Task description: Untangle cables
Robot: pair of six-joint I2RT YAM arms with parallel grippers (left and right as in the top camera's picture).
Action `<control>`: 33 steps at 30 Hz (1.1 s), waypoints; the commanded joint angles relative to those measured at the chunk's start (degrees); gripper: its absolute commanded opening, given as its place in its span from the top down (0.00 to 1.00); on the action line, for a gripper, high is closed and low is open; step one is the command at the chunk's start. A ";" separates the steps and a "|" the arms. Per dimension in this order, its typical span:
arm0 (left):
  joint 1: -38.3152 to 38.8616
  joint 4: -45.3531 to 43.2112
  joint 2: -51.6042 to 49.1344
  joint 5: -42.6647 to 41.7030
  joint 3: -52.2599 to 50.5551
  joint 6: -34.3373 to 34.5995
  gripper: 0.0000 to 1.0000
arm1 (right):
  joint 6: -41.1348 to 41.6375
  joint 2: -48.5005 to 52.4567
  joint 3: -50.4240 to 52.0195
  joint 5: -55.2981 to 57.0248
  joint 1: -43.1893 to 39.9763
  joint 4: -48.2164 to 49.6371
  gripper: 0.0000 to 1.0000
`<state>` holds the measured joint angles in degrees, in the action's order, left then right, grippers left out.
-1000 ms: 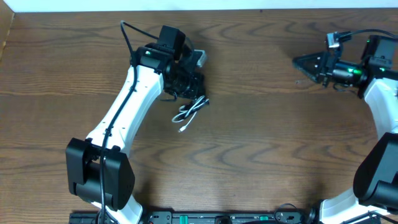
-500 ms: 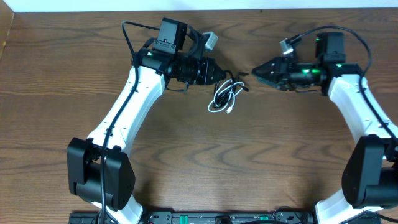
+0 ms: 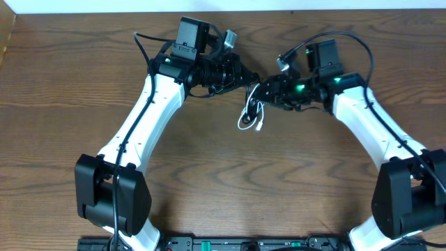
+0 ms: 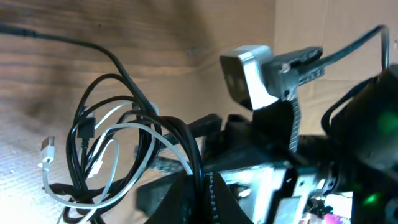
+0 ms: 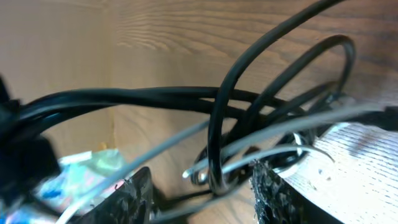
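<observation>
Cables (image 3: 249,110) hang light, limp and slippery: your left gripper (image 3: 247,79) is clamped on them, your right gripper (image 3: 264,90) straddles their loops half-open; pinch one strand

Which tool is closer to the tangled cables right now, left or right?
Left. The left tool is shut on the cables, holding the bundle. The right tool is right beside it, its open fingers straddling some strands without clamping them.
</observation>
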<state>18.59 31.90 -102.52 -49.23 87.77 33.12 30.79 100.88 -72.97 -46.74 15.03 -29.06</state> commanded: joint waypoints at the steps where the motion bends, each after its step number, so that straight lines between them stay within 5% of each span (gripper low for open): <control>1: -0.02 -0.57 1.31 -1.38 0.11 5.38 0.93 | 3.63 1.07 -0.31 8.44 2.89 1.68 0.53; 7: -0.02 -1.25 1.31 -4.61 0.11 5.79 0.93 | 7.63 4.26 -0.31 14.01 5.70 5.70 0.59; 12: -0.02 -1.22 1.31 -5.57 0.11 5.42 0.93 | 8.63 9.07 -0.31 13.31 6.12 8.94 0.99; 18: -1.05 1.14 1.31 -0.15 0.11 -0.11 0.93 | 5.42 6.12 -0.31 7.21 1.07 8.98 0.99; 29: -3.02 19.15 1.22 32.37 0.07 -11.43 0.92 | 2.21 -2.97 -0.31 -26.47 -15.89 10.05 0.99; 33: -2.56 20.79 1.03 33.83 -0.81 -17.42 0.92 | 2.36 -2.95 -0.31 -32.20 -17.66 10.21 0.99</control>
<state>16.99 51.07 -102.52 -26.35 87.74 22.92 33.89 98.41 -72.90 -68.86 -0.27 -19.22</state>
